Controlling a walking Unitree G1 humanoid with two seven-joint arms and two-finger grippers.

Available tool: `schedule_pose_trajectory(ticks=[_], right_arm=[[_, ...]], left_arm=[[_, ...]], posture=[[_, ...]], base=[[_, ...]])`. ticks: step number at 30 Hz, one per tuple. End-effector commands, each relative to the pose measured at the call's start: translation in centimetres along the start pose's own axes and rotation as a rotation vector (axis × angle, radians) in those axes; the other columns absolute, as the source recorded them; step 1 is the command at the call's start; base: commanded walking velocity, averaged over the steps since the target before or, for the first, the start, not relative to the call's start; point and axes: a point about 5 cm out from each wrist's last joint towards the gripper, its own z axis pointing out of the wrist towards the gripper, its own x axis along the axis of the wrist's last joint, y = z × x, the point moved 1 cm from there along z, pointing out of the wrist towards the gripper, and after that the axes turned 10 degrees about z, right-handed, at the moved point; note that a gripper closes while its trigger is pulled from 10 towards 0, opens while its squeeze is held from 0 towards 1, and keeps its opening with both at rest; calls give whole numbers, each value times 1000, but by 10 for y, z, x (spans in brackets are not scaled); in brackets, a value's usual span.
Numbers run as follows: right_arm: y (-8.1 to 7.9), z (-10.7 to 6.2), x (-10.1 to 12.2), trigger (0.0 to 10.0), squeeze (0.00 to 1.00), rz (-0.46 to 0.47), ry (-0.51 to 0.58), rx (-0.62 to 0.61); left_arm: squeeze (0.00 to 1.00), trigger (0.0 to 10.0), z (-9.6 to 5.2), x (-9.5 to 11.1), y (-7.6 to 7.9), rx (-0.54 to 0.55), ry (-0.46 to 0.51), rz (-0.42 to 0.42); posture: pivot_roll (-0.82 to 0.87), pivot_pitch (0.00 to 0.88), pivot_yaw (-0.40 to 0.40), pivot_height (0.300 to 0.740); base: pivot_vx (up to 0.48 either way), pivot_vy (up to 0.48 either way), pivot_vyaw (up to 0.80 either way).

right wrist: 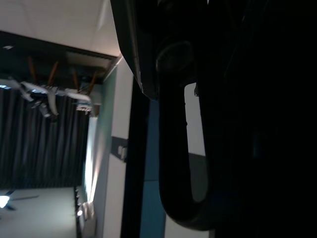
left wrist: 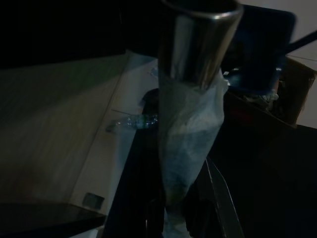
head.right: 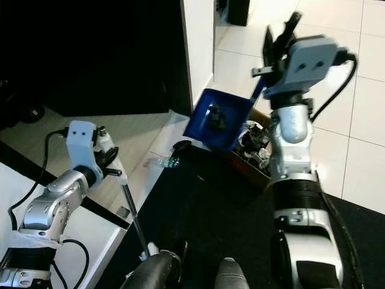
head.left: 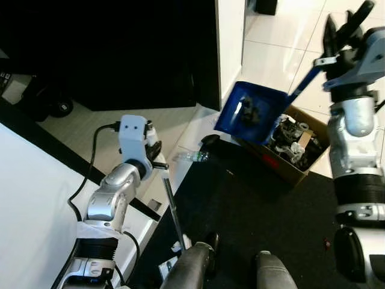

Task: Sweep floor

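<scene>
Open side up beside the cardboard box (head.left: 301, 162), the blue dustpan (head.left: 249, 111) hangs pinched in the right hand (head.left: 343, 33).

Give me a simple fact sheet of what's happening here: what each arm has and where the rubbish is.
Right gripper: raised, holding the handle of a blue dustpan
Dustpan: held beside a cardboard box, dark debris still on it
Box: on the floor, already holding rubbish
Left gripper: gripping a metal broom pole angled down to the floor
Floor: dark mat; a plastic bottle lies by its edge
</scene>
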Motion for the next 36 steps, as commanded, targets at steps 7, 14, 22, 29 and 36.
schedule_pose_trajectory(ticks=[7, 14, 22, 29, 36], right_arm=[[9, 16, 18, 10000, 0, -104, 85, 23], [11, 20, 0, 10000, 0, -196, -61, 85], [12, 27, 8, 10000, 0, -219, -23, 161], [10, 33, 14, 10000, 0, -317, 21, 199], [5, 36, 14, 10000, 0, -470, 79, 256]], left_arm=[[0, 10000, -5, 10, -1, 18, 31, 52], [0, 10000, -7, 37, 21, -54, 239, 40], [0, 10000, -8, 45, 30, -90, 351, -71], [0, 10000, -6, 39, 31, -96, 343, -58], [0, 10000, -8, 35, 30, -100, 348, -64]], posture=[[-58, 77, 133, 740], [-73, 71, 121, 740], [-125, 32, 113, 740], [-126, 23, 113, 740], [-116, 19, 113, 740]], base=[[0, 0, 0], [0, 0, 0], [0, 0, 0], [0, 0, 0], [0, 0, 0]])
